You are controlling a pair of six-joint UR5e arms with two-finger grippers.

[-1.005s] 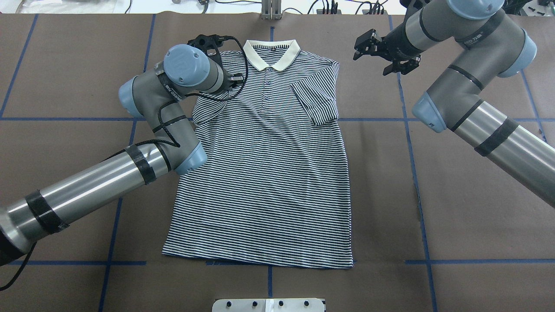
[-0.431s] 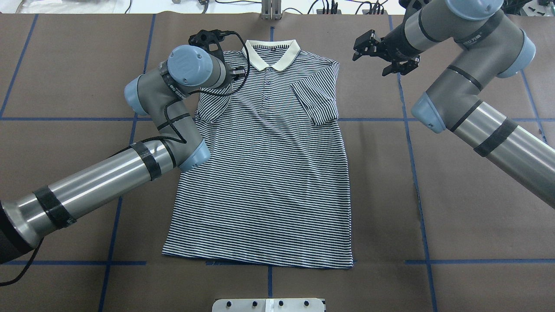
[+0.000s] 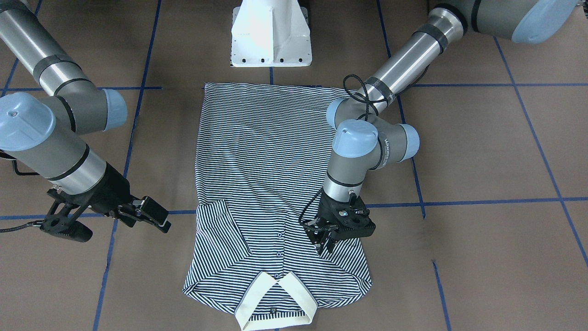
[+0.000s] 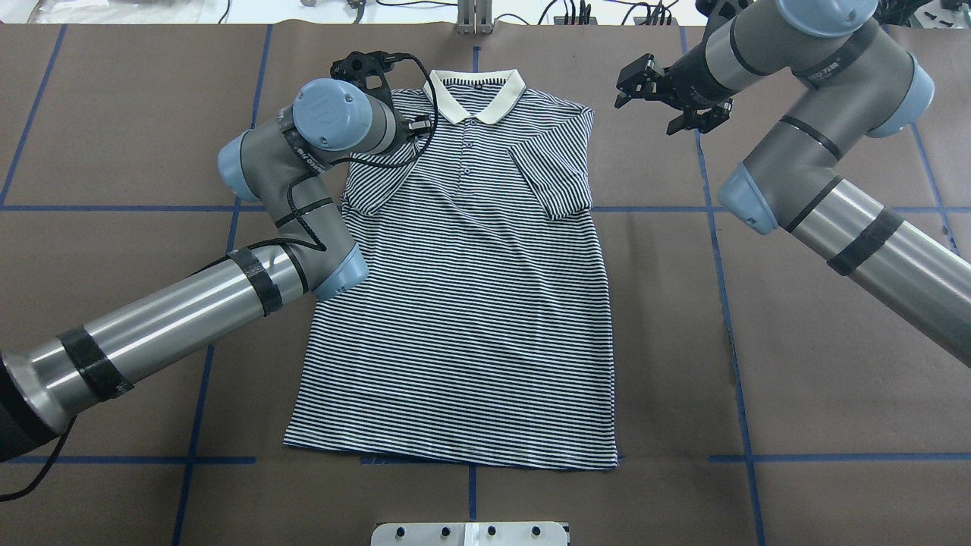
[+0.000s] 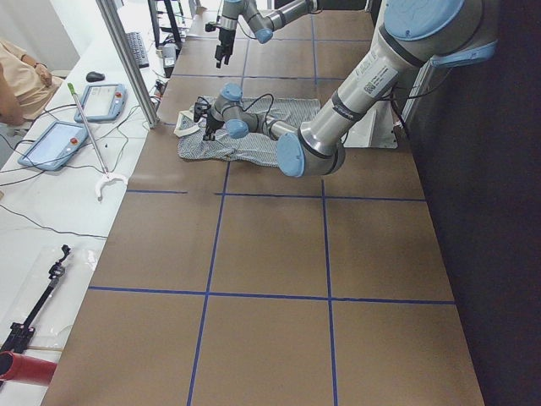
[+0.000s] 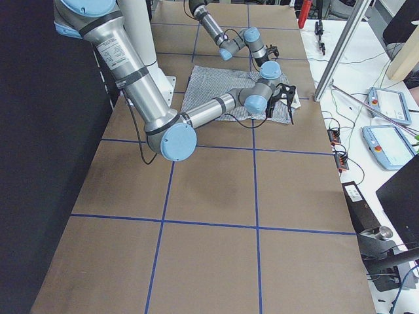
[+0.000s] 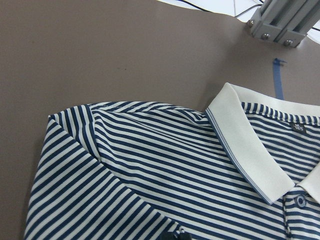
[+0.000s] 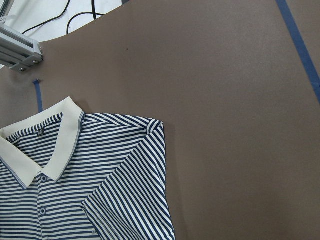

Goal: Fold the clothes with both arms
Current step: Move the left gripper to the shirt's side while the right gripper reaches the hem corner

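The left arm (image 4: 174, 322) reaches in low over the brown worktop (image 4: 796, 364) and bends its wrist above the shirt's shoulder. The left gripper (image 3: 326, 246) points down at a slant with its fingers (image 3: 330, 242) set on or just over the striped cloth beside the button placket; they look close together, but I cannot tell whether they are shut or pinching fabric. Under that wrist, the near sleeve (image 4: 372, 189) lies turned in over the chest. The polo shirt (image 4: 470, 318) is spread flat and face up in the middle of the worktop, cream collar (image 4: 474, 95) at the far edge, hem toward the robot along a blue tape line (image 4: 136, 459). Its other sleeve (image 4: 554, 178) is also folded inward across the body. Further right, the right arm (image 4: 834, 220) holds the right gripper (image 4: 646, 112) in the air beyond the shirt's shoulder, clear of the cloth, fingers spread wide apart and holding nothing
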